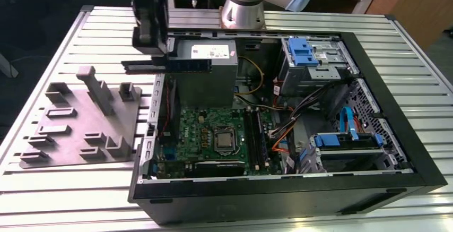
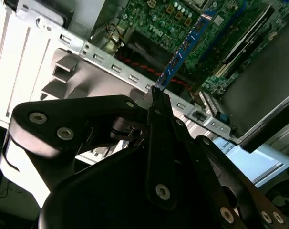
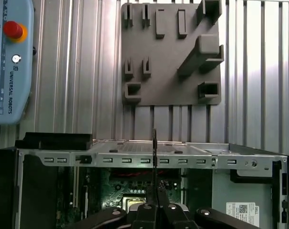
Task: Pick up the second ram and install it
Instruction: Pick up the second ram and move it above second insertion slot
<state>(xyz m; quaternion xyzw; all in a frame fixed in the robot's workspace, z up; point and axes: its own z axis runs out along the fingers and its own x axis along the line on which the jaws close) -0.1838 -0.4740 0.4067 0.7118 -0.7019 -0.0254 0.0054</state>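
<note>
We judged the step in hand to be carrying the gripped stick across to the board. The end effector [image 1: 164, 57] was clamped shut on the second ram [image 1: 191, 66], which hung level in the air. It straddled the wall of the computer case [image 1: 283, 187] on the exterior view's left, just beside the power supply [image 1: 205, 80]. It was well apart from the motherboard [image 1: 205, 136] below.

To do this well, we thought the stick's long edge had to be kept parallel to the memory slots [image 1: 259, 136]. The fingers needed to grip squarely so the stick could not tilt, and the path had to clear the case wall and the cables.

In the second wrist view the ram [image 2: 182, 47] showed as a long, thin blue strip running out from between the fingers [image 2: 159, 112], over the green board. In the first wrist view it [image 3: 154, 152] appeared edge-on, a dark, narrow line rising from the end effector [image 3: 155, 191] in front of the case rim. Beyond it, the grey holder plate [image 3: 168, 71] lay on the table [image 3: 77, 62].
</note>
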